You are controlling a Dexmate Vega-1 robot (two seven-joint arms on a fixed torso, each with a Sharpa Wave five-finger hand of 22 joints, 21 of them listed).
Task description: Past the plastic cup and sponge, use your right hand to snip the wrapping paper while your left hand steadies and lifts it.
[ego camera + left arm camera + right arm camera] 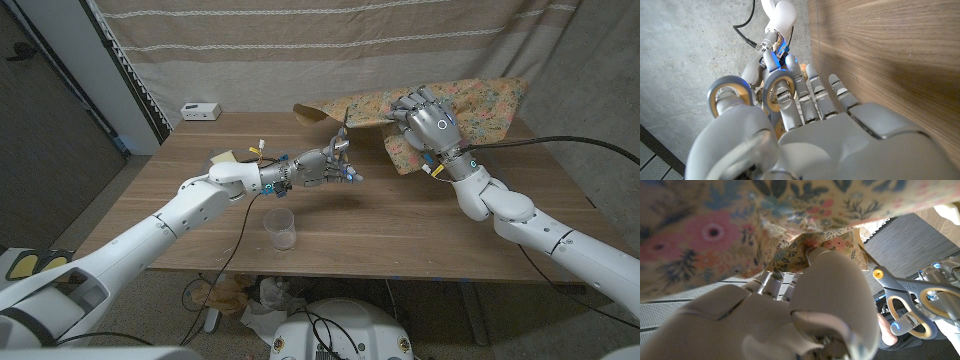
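The floral wrapping paper (480,105) lies at the table's far right, its near-left part bunched and raised. My right hand (426,120) grips that bunched part from the near side; in the right wrist view the right hand (790,310) is closed into the paper (715,230). My left hand (322,170) holds grey-handled scissors (342,135) with the blades pointing up at the paper's left edge. The scissor loops (729,80) sit on the left hand (830,135). The scissors (910,297) also show beside the paper. A clear plastic cup (280,229) stands near the front edge. A yellowish sponge (222,157) lies behind my left forearm.
A small white box (201,110) sits at the table's far left corner. A striped curtain (300,40) hangs behind the table (380,240). A black cable (560,142) runs from my right wrist off to the right.
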